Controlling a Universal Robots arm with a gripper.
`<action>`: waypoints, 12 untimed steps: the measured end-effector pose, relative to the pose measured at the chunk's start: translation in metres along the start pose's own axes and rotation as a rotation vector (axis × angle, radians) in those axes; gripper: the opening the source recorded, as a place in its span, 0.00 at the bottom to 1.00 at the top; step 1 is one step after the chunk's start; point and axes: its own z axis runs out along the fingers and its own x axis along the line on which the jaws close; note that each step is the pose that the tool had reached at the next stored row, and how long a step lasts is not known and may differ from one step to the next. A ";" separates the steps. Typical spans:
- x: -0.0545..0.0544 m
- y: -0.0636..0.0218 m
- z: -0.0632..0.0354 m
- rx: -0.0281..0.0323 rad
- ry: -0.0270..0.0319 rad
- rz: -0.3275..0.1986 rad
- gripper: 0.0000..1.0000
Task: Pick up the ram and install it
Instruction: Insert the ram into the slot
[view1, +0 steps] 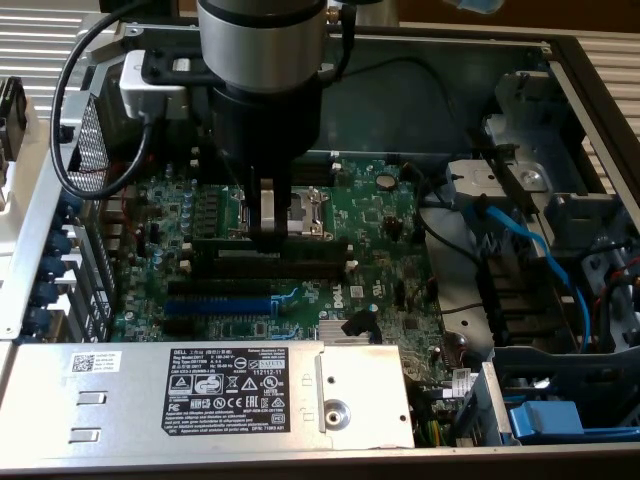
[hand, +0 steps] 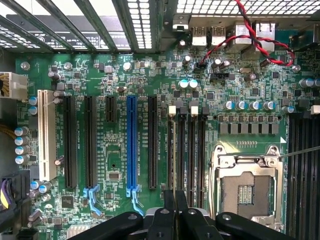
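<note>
The jaws are closed down to a narrow gap and seem to pinch the ram by its upper edge, though the wrist view gives it edge-on, as no more than a thin dark line between them. The stick lies level along the black slots with white end clips, just beside the metal CPU socket. I cannot tell whether it is seated. Further off on the green motherboard runs the blue slot, then a white slot. In the exterior view a labelled grey power supply fills the near edge, and a blue cable crosses the exterior view's right.
</note>
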 end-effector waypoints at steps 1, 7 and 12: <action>0.000 0.0001 0.0000 0.0000 0.0001 -0.001 0.12; 0.000 0.0005 0.0001 -0.0001 -0.0001 -0.005 0.12; 0.000 0.0007 0.0003 0.0042 0.0044 -0.005 0.12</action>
